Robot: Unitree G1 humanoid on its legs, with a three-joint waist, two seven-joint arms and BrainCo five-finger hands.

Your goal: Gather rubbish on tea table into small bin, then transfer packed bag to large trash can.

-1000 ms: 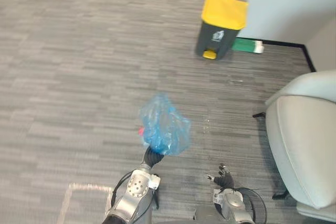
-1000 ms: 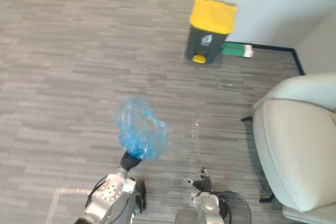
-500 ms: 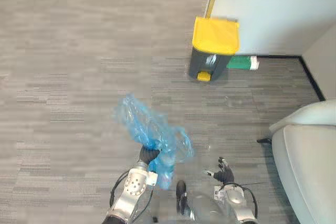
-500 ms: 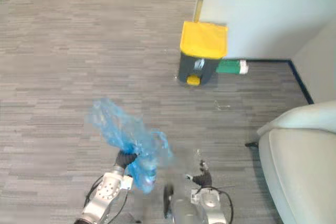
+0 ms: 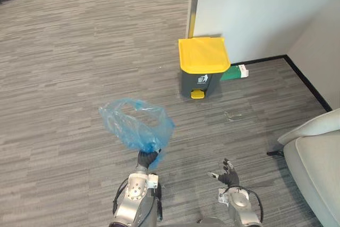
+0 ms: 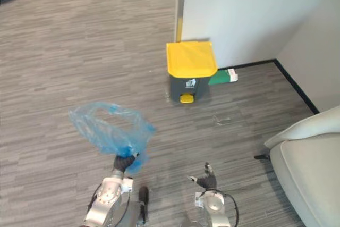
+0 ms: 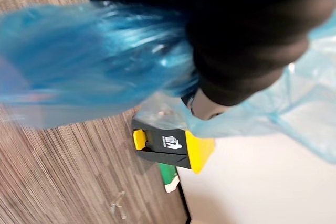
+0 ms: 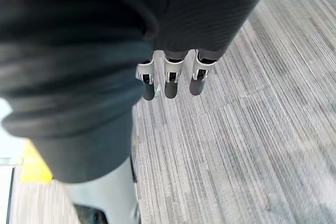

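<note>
A crumpled blue plastic bag (image 5: 135, 126) hangs in the air above the grey floor, and my left hand (image 5: 147, 159) is shut on its lower end. The bag (image 7: 100, 61) billows close in front of the left wrist camera. The large trash can (image 5: 203, 67), dark grey with a yellow lid and a yellow pedal, stands shut against the white wall, ahead and to the right of the bag. My right hand (image 5: 227, 174) is low at the right, with straight fingers (image 8: 169, 80) and nothing in it.
A green and white box (image 5: 234, 72) lies by the wall behind the trash can. A pale armchair (image 5: 319, 158) fills the lower right. A black skirting line (image 5: 305, 81) runs along the right wall. Grey striped carpet (image 5: 64, 78) stretches to the left.
The camera has tilted up and turned, so the trash can sits lower and more centred. The bag has swung up and spread out above my left hand.
</note>
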